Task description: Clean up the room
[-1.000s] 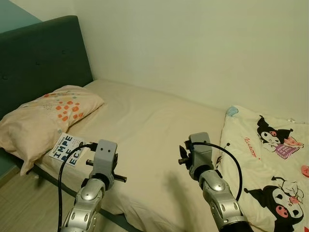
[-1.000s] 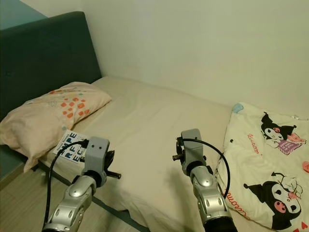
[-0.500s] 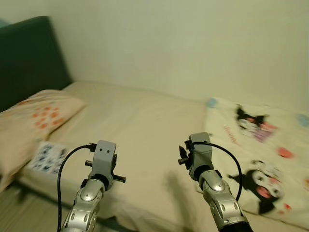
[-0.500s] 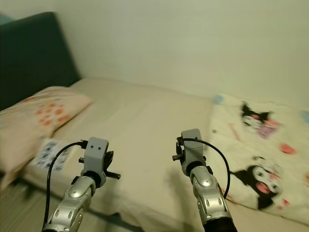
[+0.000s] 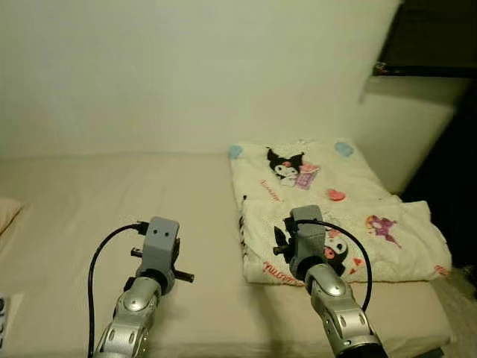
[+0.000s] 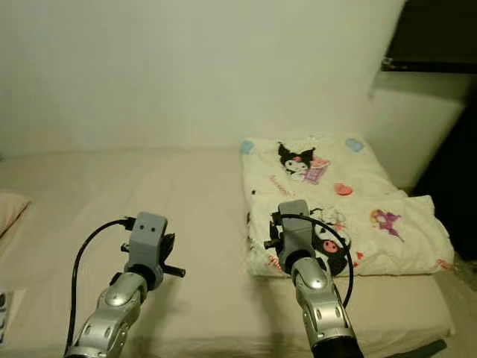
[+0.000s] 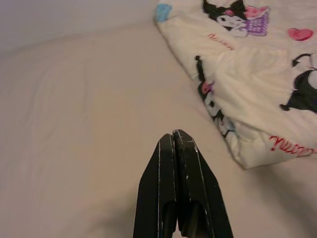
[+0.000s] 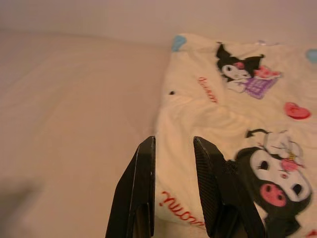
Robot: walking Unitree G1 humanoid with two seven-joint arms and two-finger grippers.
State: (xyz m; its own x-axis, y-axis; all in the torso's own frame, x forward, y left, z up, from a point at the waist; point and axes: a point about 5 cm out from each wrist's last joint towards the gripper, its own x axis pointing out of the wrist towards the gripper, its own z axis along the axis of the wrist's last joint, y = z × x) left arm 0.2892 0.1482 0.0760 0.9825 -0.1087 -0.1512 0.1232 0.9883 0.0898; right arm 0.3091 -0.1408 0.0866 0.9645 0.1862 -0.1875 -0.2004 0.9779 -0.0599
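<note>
A folded cream blanket [image 5: 335,209] printed with black cartoon figures lies on the right part of the bed [image 5: 112,194], which has a plain beige sheet. Both arms are raised in front of me over the bed's near edge. In the left wrist view my left gripper [image 7: 173,135] is shut with nothing in it and points at bare sheet just left of the blanket [image 7: 247,84]. My right gripper [image 8: 173,142] is open and empty, hovering over the blanket's [image 8: 233,114] near left corner.
A pale wall [image 5: 186,67] runs behind the bed. A dark wall panel and a dark gap lie beyond the bed's right end. A pillow's edge [image 5: 6,212] and a book's corner [image 5: 2,317] show at the far left.
The camera has swung to the right: the headboard has gone, the pillow and book have slid to the left edge, and the blanket now sits centre right. Both arms hold the same pose.
</note>
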